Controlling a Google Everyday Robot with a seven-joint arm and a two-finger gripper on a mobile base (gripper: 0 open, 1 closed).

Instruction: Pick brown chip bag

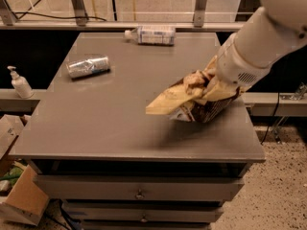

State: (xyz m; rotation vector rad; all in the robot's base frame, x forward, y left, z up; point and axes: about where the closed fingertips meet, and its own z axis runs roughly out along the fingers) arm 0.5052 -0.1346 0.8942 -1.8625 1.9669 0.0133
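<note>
The brown chip bag (184,102), crinkled, dark brown with cream-yellow ends, hangs tilted above the right part of the grey table (110,119), its cream end pointing left. My gripper (207,84) comes in from the upper right on a thick white arm (261,37) and is shut on the bag's right part. The bag is off the tabletop and casts a shadow below it. The fingertips are mostly buried in the crumpled bag.
A crushed silver can (88,66) lies at the table's left. A clear plastic bottle (150,34) lies at the far edge. A soap dispenser (19,83) stands on a ledge at left. Cardboard boxes (21,198) sit on the floor at lower left. Drawers run below the tabletop.
</note>
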